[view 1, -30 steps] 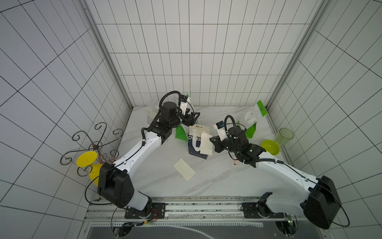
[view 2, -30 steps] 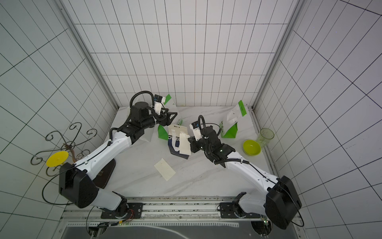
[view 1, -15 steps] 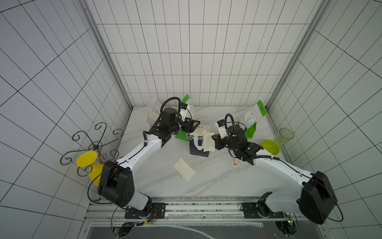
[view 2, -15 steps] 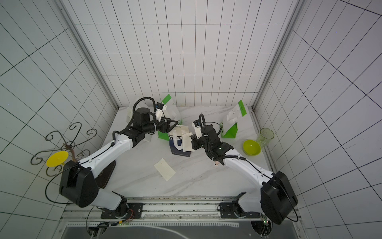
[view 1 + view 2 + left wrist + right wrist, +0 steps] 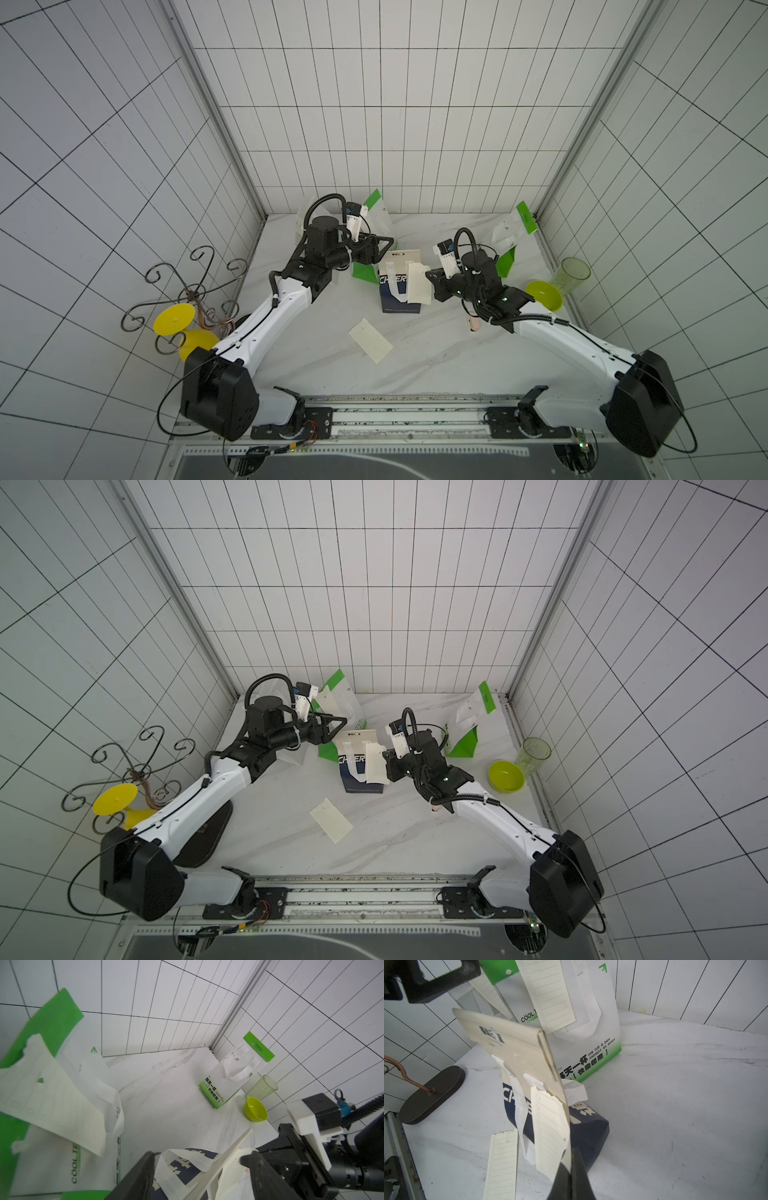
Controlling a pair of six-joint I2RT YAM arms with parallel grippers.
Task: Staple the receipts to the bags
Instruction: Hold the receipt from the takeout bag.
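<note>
Where both top views look down on the worktop (image 5: 436,357), the first entry is the navy bag (image 5: 401,299), standing at centre. A receipt (image 5: 417,284) hangs against its cream top panel. The right jaws are closed at the bag's 3 o'clock, pinching that receipt's edge. The left jaws are open at the bag's 11 o'clock, just beside its top.

- A loose receipt (image 5: 331,820) lies flat at the navy bag's 6 o'clock, apart from it.
- A green-and-white bag (image 5: 365,272) is at 11 o'clock, partly behind the left arm.
- A second green-and-white bag (image 5: 506,262) is at 2 o'clock, near the corner.
- A lime bowl (image 5: 544,294) and a translucent green cup (image 5: 575,274) sit side by side at 3 o'clock.

Left wrist view: the two black fingers (image 5: 137,1178) stand wide apart. The navy bag's white handle (image 5: 178,1165) and the panel's thin edge lie between them. Whether either finger touches paper cannot be told. The nearer green-and-white bag carries a third receipt (image 5: 52,1093) on its face.

Right wrist view: the fingers (image 5: 581,1180) meet on the receipt's edge. The hanging receipt is in the grip, at the bag's front.
</note>
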